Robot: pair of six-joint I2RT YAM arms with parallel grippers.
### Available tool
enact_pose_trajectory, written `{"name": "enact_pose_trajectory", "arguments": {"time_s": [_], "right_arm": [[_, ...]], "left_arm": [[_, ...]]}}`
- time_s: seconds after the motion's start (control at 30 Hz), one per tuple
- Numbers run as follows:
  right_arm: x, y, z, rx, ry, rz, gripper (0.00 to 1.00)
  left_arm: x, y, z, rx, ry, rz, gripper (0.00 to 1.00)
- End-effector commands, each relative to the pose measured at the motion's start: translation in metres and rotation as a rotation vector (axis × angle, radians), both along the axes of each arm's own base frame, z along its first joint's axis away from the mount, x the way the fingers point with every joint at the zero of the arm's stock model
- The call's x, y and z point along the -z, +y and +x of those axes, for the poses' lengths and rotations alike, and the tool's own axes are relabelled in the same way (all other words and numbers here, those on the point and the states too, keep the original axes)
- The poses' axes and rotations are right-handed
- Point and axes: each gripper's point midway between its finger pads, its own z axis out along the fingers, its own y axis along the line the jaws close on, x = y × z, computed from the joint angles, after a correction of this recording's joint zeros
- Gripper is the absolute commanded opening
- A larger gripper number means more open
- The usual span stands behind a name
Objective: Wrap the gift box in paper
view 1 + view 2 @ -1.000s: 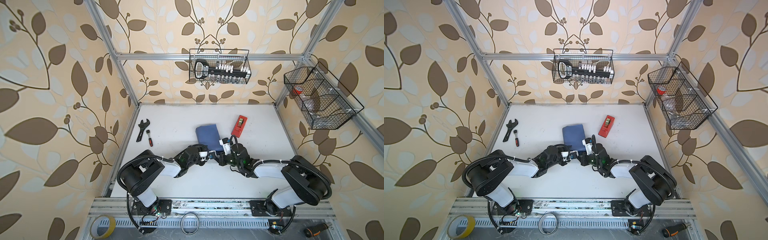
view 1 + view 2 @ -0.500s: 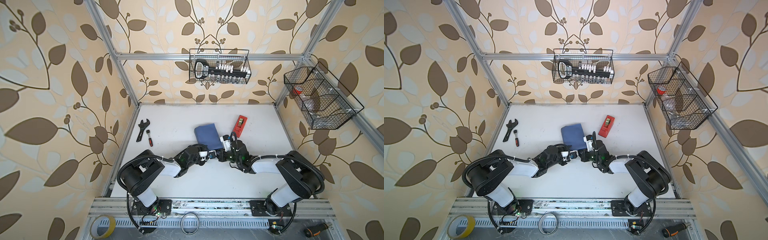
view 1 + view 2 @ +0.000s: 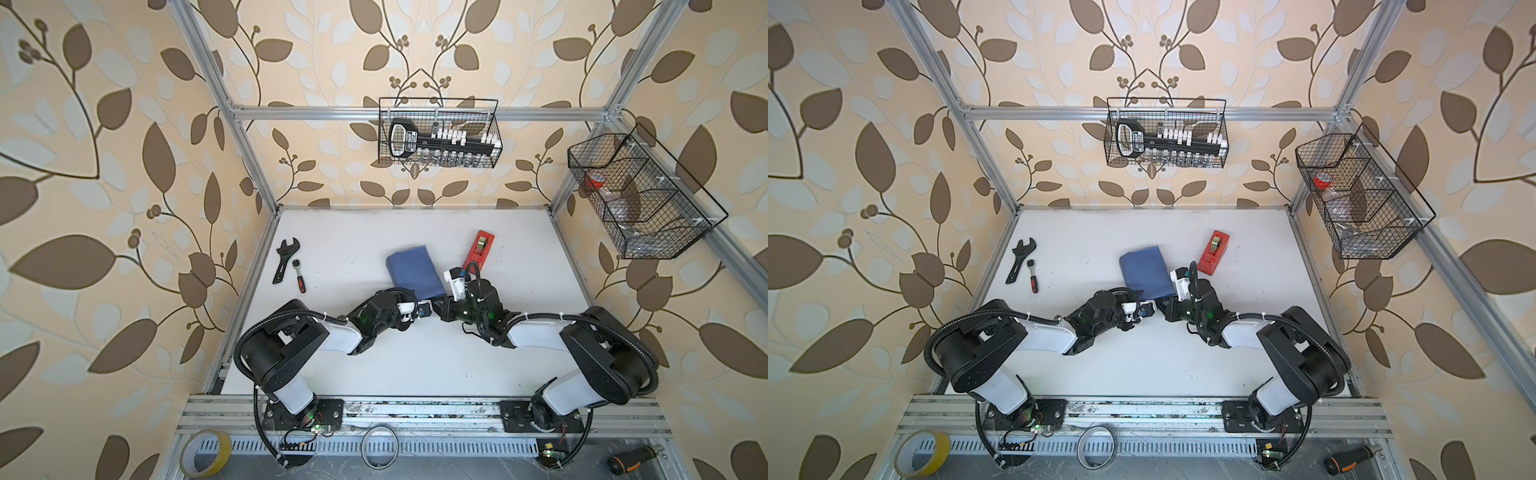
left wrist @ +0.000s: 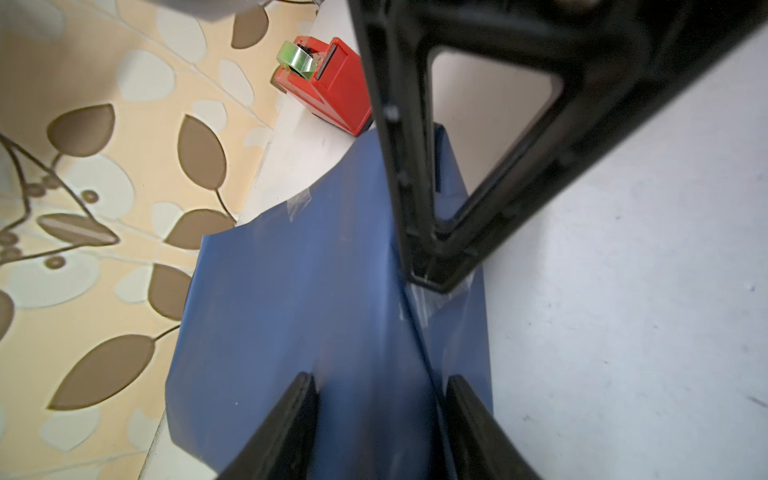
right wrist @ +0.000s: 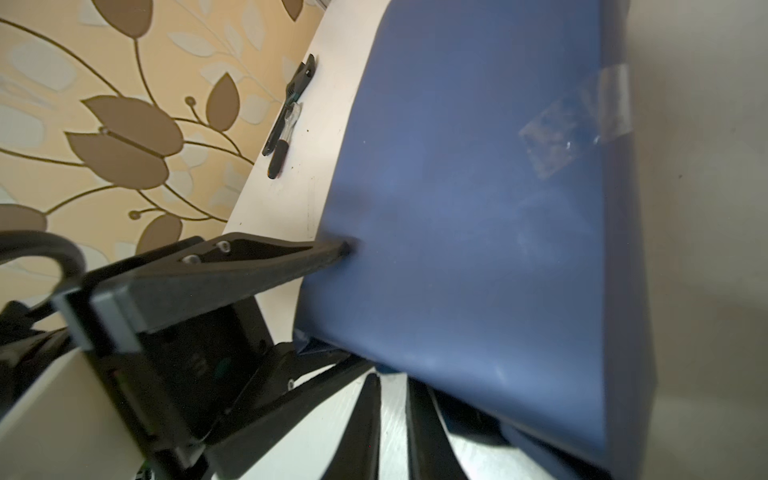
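- On the white bench (image 3: 374, 365), just beside the one red plastic tape dispenser (image 3: 480, 249), lies one flat rectangular parcel. It is the paper (image 3: 413, 270), matte slate-blue, folded round the gift box, which is hidden inside.
- Two pieces of clear tape (image 4: 300, 203) stick across the paper's edges.
- Two grippers meet at the parcel:
  - The left gripper (image 4: 380, 382) clamps the parcel's edge, one finger above and one below.
  - The right gripper (image 4: 432, 280) has its fingers nearly together and its tip at the parcel's edge. Whether it pinches the paper I cannot tell.
- Two hand tools lie beyond the parcel from the dispenser: one black wrench (image 3: 284, 259) and one red-handled ratchet driver (image 3: 299, 276).
- Two black wire baskets (image 3: 436, 99) hang on the walls behind the dispenser:
  - One holds a long black tool rack (image 3: 440, 143) with white pieces.
  - The other is split into three compartments and holds a red round item (image 3: 596, 180) in its rearmost one.
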Motion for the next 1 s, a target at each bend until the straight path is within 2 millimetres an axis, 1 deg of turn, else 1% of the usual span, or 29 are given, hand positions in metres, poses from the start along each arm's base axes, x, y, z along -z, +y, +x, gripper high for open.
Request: {"name": "enact_pose_trajectory", "arguments": {"time_s": [0.0,0.17,0.3,0.4,0.5,0.57,0.73,0.9,0.97], "right_arm": [[-0.007,-0.013,-0.006,0.021,-0.021,0.010,0.17],[-0.005,-0.042,-0.009,0.082,-0.020,-0.035,0.23],[-0.001,-0.052,-0.011,0.106,-0.019,-0.088,0.27],[0.002,-0.052,-0.013,0.103,-0.008,-0.085,0.27],[0.008,-0.046,-0.016,0.086,0.004,-0.096,0.29],[0.013,-0.043,-0.018,0.076,0.015,-0.101,0.30],[0.018,-0.038,-0.019,0.062,0.026,-0.098,0.30],[0.021,-0.040,-0.018,0.066,0.037,-0.101,0.30],[0.024,-0.040,-0.018,0.065,0.048,-0.102,0.30]], "left_arm": [[0.024,0.008,-0.011,0.010,0.085,0.067,0.51],[0.020,0.007,-0.010,-0.001,0.084,0.039,0.52],[0.013,0.006,-0.009,-0.010,0.079,0.014,0.52],[0.012,0.006,-0.008,-0.019,0.079,0.011,0.52],[0.012,0.007,-0.006,-0.025,0.076,0.011,0.54],[0.011,0.007,-0.007,-0.028,0.076,0.011,0.57],[0.010,0.005,-0.010,-0.010,0.083,0.010,0.66],[0.007,0.002,-0.012,0.001,0.078,0.012,0.73],[0.003,0.001,-0.012,0.005,0.068,0.004,0.76]]}}
